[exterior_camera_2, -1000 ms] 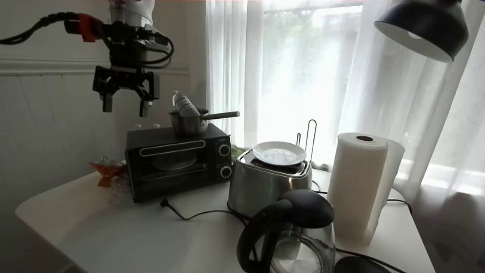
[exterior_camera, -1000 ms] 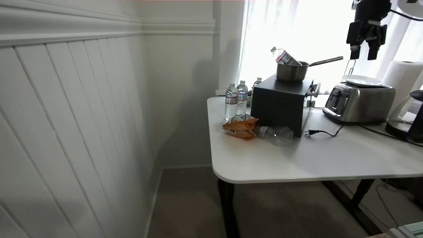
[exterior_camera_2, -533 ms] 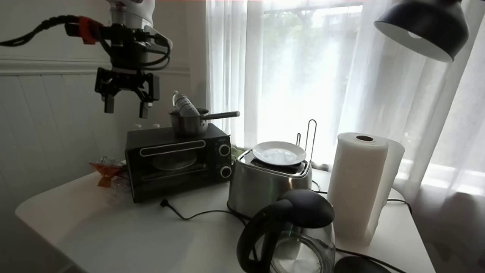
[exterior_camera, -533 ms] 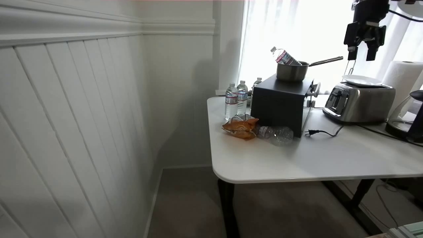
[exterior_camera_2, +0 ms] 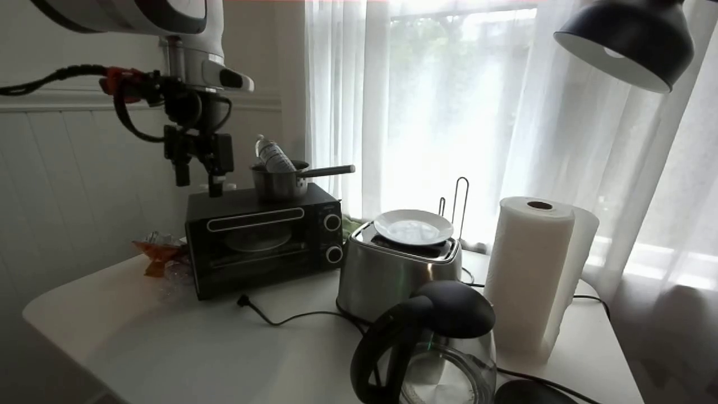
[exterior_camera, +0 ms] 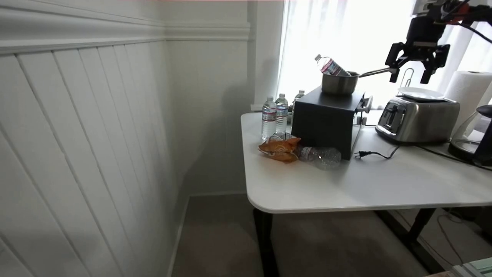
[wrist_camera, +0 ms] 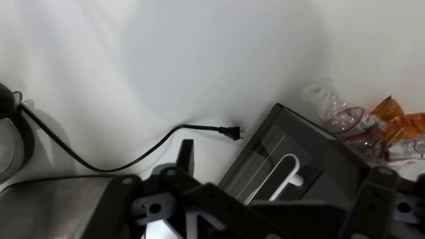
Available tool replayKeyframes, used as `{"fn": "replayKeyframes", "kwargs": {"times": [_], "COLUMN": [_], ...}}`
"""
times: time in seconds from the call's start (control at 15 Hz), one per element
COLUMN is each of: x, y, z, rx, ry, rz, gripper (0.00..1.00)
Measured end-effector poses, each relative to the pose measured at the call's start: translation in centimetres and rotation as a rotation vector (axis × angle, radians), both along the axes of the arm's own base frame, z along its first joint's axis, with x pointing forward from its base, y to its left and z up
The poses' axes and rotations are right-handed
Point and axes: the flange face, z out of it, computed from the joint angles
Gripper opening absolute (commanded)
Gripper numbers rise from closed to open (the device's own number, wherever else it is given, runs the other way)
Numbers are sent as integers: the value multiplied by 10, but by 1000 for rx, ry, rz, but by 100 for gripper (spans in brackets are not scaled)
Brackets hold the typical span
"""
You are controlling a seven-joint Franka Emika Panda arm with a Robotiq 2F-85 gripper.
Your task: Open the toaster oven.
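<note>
Toaster oven (exterior_camera: 326, 123), unopened, near the table (exterior_camera: 296, 188) corner between window (exterior_camera_2: 460, 123) and wall (exterior_camera: 115, 115), probably angled so its door (exterior_camera_2: 252, 255) can drop. My gripper (exterior_camera: 409, 78) hangs higher, empty, spread wide, presumably to straddle the handle (exterior_camera_2: 256, 219).

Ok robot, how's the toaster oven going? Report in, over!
Gripper open, empty. Toaster oven shut. Plug lying in front, maybe in the way.

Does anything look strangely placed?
A clear plastic water bottle leans in a grey metal saucepan atop the black boxy toaster oven; a round white plate sits on the silver slot toaster. Both places seem unusual.
</note>
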Motion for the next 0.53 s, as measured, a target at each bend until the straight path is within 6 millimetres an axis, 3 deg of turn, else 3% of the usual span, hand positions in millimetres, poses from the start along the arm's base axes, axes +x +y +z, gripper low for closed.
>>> {"fn": "replayKeyframes", "kwargs": {"times": [0.33,0.53], "x": [6,12], "y": [-39,-49], "z": [-32,-43], "rx": [23,34], "ry": [-185,-256], "rz": [-176,-238], "gripper": [100,100]}}
